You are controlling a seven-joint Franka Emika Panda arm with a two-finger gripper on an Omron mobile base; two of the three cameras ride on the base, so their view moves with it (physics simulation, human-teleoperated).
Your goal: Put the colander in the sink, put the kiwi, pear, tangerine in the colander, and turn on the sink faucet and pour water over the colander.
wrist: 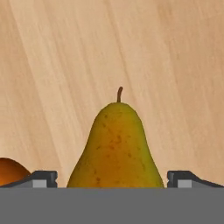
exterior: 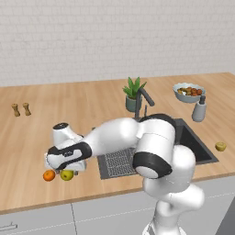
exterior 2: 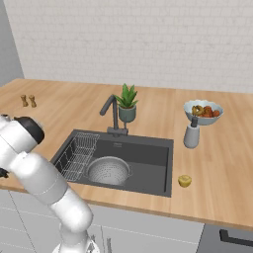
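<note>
The pear (wrist: pixel 116 148) lies on the table (wrist: pixel 166 65) directly between my two fingertips (wrist: pixel 43 178), its stem pointing away from my hand and its long axis running across my line of sight, with the tangerine (wrist: pixel 9 169) just beside it on one side. My gripper (wrist: pixel 116 181) is spread to its widest and holds nothing. My arm reaches low over the table beside the sink (exterior 2: pixel 148 158), where the colander (exterior 2: pixel 108 170) sits.

A potted plant (exterior 2: pixel 127 102) stands behind the basin; a fruit bowl (exterior 2: pixel 203 112) and soap dispenser (exterior 2: pixel 191 134) sit right, two shakers (exterior: pixel 21 109) far left on the wooden counter (exterior 2: pixel 217 163).
</note>
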